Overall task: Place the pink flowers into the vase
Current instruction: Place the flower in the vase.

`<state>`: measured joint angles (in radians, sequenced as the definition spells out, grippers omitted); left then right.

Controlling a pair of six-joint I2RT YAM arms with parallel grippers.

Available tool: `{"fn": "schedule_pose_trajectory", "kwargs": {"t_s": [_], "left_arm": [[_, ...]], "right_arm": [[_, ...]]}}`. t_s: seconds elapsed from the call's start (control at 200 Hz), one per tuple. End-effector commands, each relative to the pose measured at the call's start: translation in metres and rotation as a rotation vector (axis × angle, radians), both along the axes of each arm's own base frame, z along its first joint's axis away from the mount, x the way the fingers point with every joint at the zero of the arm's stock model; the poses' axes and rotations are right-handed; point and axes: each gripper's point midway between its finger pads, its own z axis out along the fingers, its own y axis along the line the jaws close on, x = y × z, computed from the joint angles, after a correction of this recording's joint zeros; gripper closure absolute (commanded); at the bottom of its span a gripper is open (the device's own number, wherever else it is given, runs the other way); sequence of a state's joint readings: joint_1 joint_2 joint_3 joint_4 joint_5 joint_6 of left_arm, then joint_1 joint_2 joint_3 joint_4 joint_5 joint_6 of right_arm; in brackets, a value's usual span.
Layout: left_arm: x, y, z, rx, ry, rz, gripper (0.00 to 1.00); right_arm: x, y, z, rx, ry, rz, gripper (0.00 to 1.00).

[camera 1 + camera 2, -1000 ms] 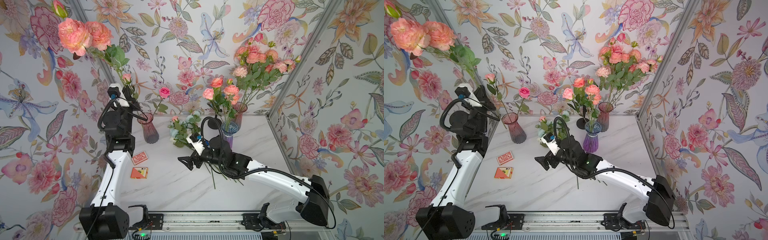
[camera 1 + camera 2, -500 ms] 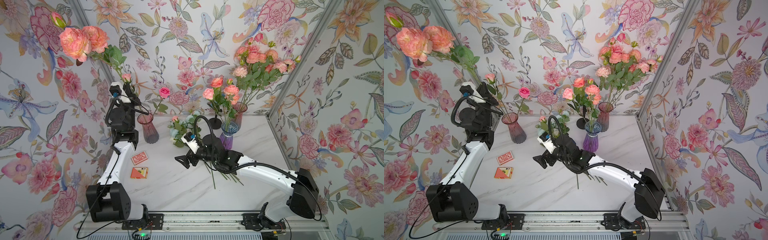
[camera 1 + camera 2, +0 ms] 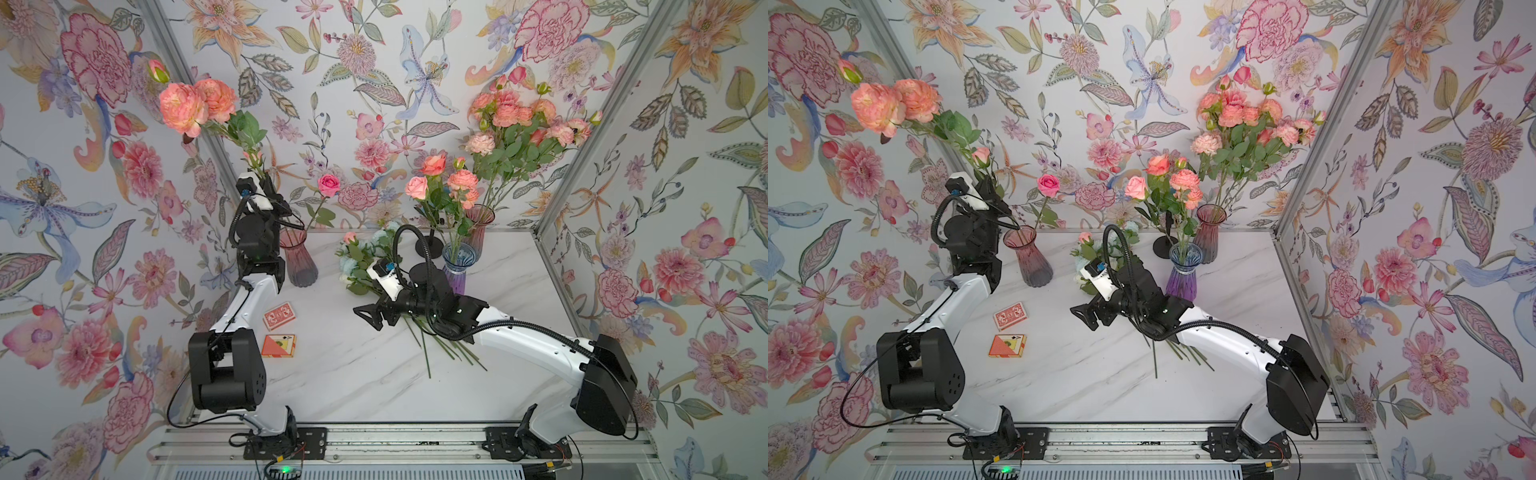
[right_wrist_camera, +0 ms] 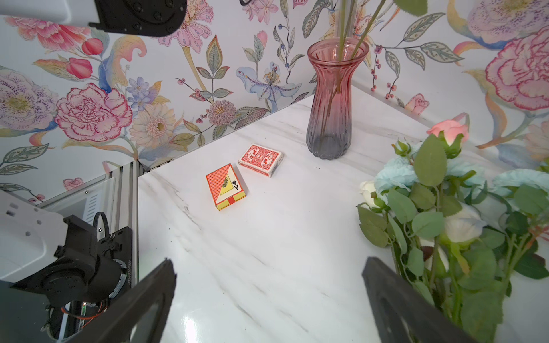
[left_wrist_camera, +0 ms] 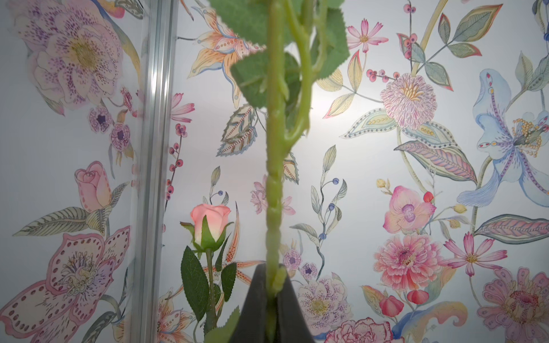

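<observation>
White marble table (image 3: 374, 386), floral wallpaper (image 3: 415, 62) on 3 sides, alu corner posts (image 3: 584, 145). L gripper (image 5: 271, 285) clamped on pink flowers (image 3: 183, 109) stem; R gripper (image 3: 368, 318) jaws apart.

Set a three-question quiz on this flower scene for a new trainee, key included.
1. True or false: the left gripper is shut on a green stem.
2. What lies on the table, partly under the right arm? A. the white and pale-blue bunch B. a pair of scissors C. a book
3. Fill in: the jaws of the right gripper stand ___, with nothing between them.

Key: 1 true; 2 A; 3 open.
</observation>
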<state>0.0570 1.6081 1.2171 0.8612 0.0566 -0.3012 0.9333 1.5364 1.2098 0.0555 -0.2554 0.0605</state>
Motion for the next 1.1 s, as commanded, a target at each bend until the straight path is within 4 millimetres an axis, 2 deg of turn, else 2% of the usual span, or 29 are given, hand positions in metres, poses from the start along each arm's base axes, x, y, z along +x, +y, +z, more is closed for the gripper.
{"fn": "schedule_pose_trajectory", "kwargs": {"t_s": [0.0,0.285,0.635,0.801,1.096], "left_arm": [[0.009,-0.005,-0.02,0.003,0.027,-0.047,1.0],[0.034,-0.007,-0.077,0.015,0.166,-0.058,1.0],[0.046,-0.009,-0.137,0.018,0.307,-0.067,1.0],[0.044,-0.01,-0.153,0.021,0.343,-0.064,1.0],[0.039,-0.012,-0.167,0.016,0.382,-0.068,1.0]], "right_arm": [[0.002,0.003,0.018,0.059,-0.025,0.009,0.0],[0.001,0.0,0.017,0.074,-0.011,-0.001,0.01],[-0.001,-0.001,0.018,0.085,0.002,-0.005,0.01],[-0.003,-0.004,0.019,0.092,0.006,-0.008,0.0],[-0.006,-0.011,0.024,0.108,0.018,-0.017,0.01]]}}
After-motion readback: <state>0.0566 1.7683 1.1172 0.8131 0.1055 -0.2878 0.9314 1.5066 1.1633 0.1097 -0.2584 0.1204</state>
